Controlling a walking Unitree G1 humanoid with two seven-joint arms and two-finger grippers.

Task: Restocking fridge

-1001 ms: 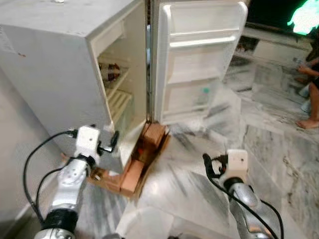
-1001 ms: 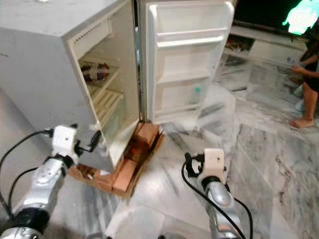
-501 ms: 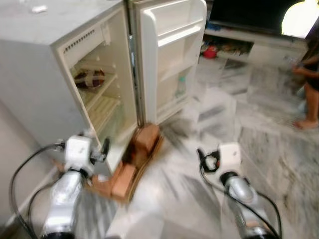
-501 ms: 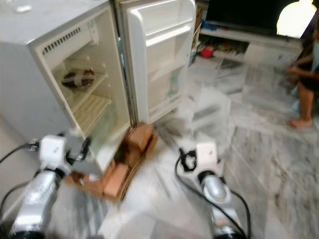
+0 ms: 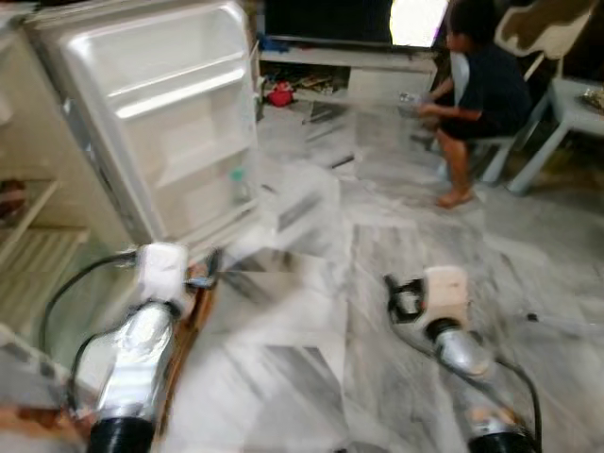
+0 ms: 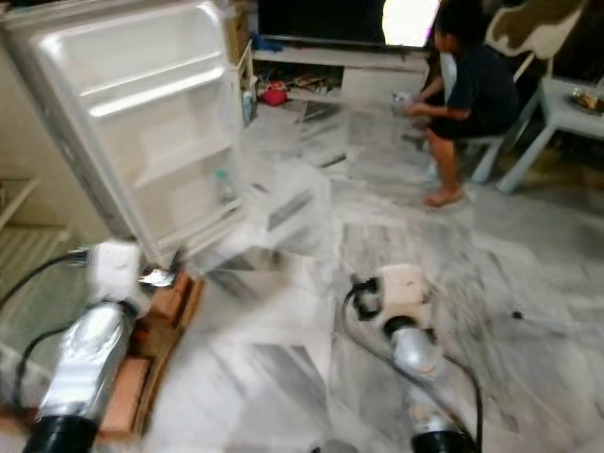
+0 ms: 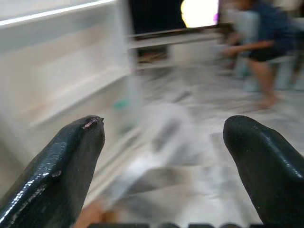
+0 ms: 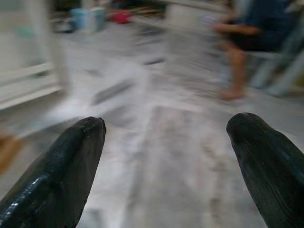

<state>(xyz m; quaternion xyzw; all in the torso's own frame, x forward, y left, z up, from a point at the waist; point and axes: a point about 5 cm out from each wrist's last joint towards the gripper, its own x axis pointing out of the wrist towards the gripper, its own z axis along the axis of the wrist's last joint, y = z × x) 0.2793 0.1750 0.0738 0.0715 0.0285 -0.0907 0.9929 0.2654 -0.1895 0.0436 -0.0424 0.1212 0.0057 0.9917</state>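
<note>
Your fridge door [image 5: 160, 123] stands open at ten o'clock, shelves at nine. Both the left pincer [image 7: 164, 161] and right pincer [image 8: 166, 161] are spread wide, carrying nothing. Everything is blurred; a person [image 5: 477, 90] sits at one o'clock, so a careless swing could clip the door or them.

Glossy white plastic fridge door [image 5: 160, 113], polished grey-veined marble floor [image 5: 415, 236], shiny silver metal arms.

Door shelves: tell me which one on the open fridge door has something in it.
The lowest door shelf, near the floor: a small clear bottle with a green cap stands in it. The upper shelf looks bare, as far as the blur allows.
</note>
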